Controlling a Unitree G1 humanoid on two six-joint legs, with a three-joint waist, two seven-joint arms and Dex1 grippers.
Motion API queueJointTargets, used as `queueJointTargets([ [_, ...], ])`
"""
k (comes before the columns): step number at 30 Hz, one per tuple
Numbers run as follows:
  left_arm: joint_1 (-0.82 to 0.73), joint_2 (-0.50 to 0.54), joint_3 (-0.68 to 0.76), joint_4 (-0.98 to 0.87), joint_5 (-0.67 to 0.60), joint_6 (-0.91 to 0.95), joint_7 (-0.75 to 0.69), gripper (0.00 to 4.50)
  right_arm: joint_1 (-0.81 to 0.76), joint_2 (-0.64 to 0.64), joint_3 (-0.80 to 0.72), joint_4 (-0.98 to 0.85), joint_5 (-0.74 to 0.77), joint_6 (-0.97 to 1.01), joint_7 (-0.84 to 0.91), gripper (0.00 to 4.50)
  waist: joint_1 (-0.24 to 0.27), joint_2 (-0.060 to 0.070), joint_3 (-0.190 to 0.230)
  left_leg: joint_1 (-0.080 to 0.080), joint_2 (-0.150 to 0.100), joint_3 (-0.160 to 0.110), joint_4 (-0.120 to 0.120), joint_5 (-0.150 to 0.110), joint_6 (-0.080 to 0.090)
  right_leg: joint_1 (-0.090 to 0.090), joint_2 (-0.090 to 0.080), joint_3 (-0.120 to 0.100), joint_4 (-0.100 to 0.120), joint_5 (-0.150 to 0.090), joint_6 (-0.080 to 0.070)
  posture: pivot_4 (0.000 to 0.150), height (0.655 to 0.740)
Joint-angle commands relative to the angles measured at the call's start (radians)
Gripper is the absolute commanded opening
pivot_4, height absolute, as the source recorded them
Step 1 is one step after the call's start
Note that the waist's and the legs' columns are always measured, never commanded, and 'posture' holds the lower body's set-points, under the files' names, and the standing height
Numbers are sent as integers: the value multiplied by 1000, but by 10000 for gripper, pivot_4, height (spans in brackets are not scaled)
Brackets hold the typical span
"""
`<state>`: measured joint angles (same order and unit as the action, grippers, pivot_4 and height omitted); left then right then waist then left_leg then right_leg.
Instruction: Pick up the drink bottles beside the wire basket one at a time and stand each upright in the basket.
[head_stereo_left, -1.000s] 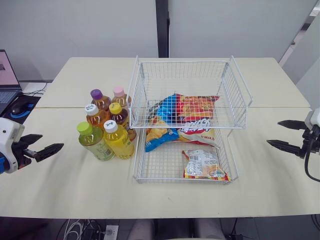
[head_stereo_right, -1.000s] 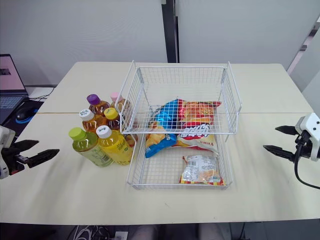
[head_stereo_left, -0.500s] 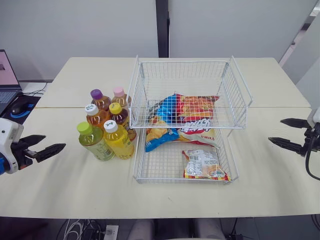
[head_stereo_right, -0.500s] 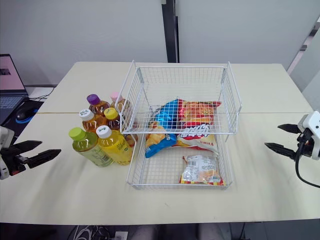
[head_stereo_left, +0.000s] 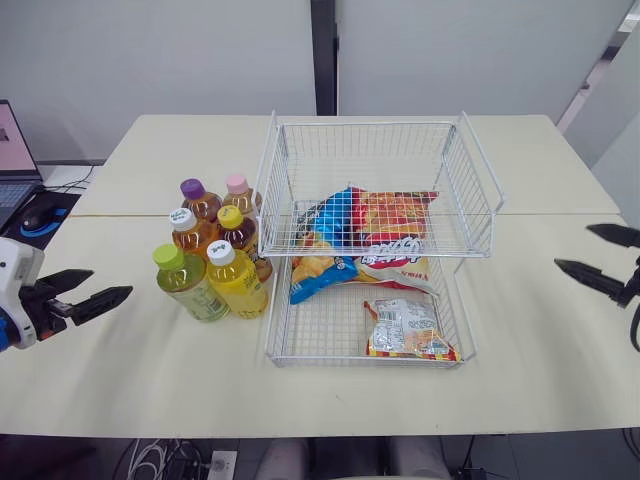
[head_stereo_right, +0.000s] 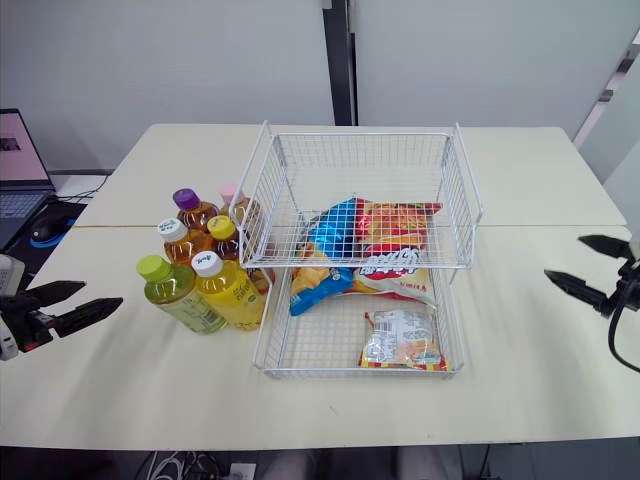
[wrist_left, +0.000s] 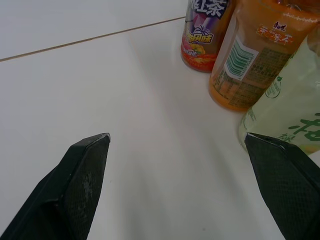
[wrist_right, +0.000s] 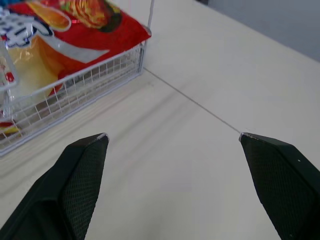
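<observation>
wire basket (head_stereo_left: 365, 123): snack bags (head_stereo_left: 405, 328) inside | drink bottles (head_stereo_left: 238, 285): upright, just beside basket

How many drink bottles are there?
6, clustered left of the wire basket: purple-cap bottle and pink-cap bottle at the back, white-cap amber bottle and yellow-cap bottle midway, green-cap bottle and white-cap yellow bottle nearest. Others may be hidden.
</observation>
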<state>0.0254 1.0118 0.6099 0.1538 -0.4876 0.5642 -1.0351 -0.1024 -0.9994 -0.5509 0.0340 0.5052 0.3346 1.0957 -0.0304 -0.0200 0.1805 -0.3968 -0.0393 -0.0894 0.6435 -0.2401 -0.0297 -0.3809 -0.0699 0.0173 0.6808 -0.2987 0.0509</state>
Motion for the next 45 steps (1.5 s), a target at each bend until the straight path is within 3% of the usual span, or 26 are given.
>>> queueJointTargets([
  [1,-14,4,25,-22,-18,2,7,44622,-55,-25,-102,-181,164,122,-42,45000,0,0,0,0,0,0,0,0,0,0,0,0,0,0,0,1500,7400],
  [6,-18,7,25,-21,-24,9,8,44622,-241,-95,-64,-353,413,309,-88,45000,-1,1,1,0,0,0,0,0,0,-1,0,0,0,0,0,1500,7400],
  [9,-2,2,34,-46,-31,20,12,44622,-423,-107,67,-389,515,369,-91,45000,0,0,1,-1,0,-2,0,0,0,-1,0,0,-1,0,0,1500,7400],
  [18,145,-45,147,-171,-57,57,20,44622,-749,-37,410,-383,527,459,33,45000,-1,0,0,-4,1,-1,-1,0,0,-6,-2,1,-1,0,-1,1500,7400],
  [26,251,-94,249,-364,-154,142,22,44622,-817,49,548,-380,450,462,110,45000,7,-1,1,-5,0,-3,0,0,0,-6,-2,1,-1,0,-1,1500,7400],
  [34,106,-85,238,-516,-341,303,148,44622,-803,83,569,-399,411,450,156,45000,11,-1,1,-5,0,-4,0,0,0,-5,-2,0,-1,0,-1,1500,7400],
  [45,-10,-188,93,-569,-287,155,265,44622,-801,103,549,-413,417,461,140,45000,1,-1,1,-4,0,-2,0,0,0,-5,-1,-1,0,0,-1,1500,7400],
])
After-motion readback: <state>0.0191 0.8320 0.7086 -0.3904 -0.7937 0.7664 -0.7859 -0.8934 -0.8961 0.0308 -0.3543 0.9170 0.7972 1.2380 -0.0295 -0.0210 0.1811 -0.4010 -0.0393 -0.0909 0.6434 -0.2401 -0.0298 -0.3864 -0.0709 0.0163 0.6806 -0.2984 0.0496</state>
